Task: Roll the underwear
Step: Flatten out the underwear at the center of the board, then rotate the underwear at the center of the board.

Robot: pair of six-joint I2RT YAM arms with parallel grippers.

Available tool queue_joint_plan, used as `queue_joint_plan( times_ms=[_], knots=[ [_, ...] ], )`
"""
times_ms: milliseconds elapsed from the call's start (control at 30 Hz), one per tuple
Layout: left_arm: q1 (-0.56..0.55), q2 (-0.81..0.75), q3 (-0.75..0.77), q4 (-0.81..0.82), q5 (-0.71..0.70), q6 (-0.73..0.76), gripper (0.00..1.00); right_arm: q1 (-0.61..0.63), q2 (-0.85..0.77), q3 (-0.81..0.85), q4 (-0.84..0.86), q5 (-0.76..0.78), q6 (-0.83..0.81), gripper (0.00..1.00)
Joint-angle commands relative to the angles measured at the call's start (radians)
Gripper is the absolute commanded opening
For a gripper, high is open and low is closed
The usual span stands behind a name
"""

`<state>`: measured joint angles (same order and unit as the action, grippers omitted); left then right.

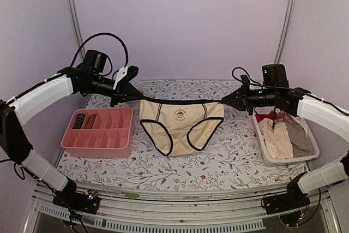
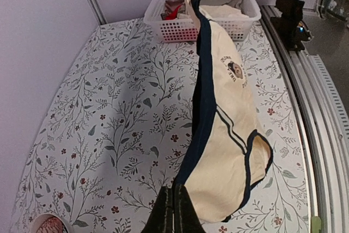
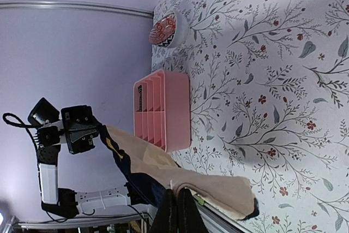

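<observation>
Top external view gives me the clearest read: the underwear (image 1: 180, 124), cream cloth with black trim, is stretched by its waistband between my two hands. It hangs over the floral surface (image 1: 218, 165), between the pink tray (image 1: 95, 148) on the left and the white basket (image 1: 289, 160) on the right. My left hand (image 1: 135, 95) is clamped on one waistband corner and my right hand (image 1: 225, 100) on the other. Both wrist views show them pinched tight with cloth caught between. Whether the lower end brushes the surface I cannot tell. I judge the piece to be very light, limp and somewhat stretchy: it holds no shape of its own, sags wherever it is unsupported, and the elastic band would likely spring back if tension drops. The trimmed edges look like the thickest, surest places to grip, whereas the thin middle panel would only bunch. For rolling I would want it lying flat, then taken along one edge. More beige garments (image 1: 281, 137) sit in the basket.
</observation>
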<state>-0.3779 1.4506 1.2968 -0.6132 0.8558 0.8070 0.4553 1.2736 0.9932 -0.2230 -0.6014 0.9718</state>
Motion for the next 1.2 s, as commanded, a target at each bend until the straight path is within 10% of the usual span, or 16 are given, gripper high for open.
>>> queue_joint_plan(
  times_ms=[0, 133, 167, 333, 800, 1167],
  knots=[
    [0.013, 0.257, 0.131, 0.192, -0.134, -0.261, 0.01, -0.081, 0.185, 0.077, -0.031, 0.127, 0.04, 0.13],
    [0.037, 0.501, 0.462, -0.019, -0.305, -0.337, 0.43, -0.146, 0.301, 0.242, -0.133, 0.232, -0.058, 0.88],
    [0.048, 0.542, 0.496, -0.046, -0.338, -0.337, 0.45, -0.155, 0.324, 0.282, -0.156, 0.244, -0.103, 0.93],
    [0.053, 0.445, 0.37, -0.012, -0.371, -0.273, 0.6, -0.145, 0.393, 0.358, -0.207, 0.12, -0.336, 0.8],
    [-0.252, 0.354, 0.012, -0.099, -0.351, -0.161, 0.5, 0.039, 0.665, 0.361, -0.315, -0.073, -0.698, 0.31],
    [-0.266, 0.444, 0.055, -0.039, -0.387, -0.3, 0.46, 0.087, 0.753, 0.259, -0.3, -0.027, -0.752, 0.22]
  ],
)
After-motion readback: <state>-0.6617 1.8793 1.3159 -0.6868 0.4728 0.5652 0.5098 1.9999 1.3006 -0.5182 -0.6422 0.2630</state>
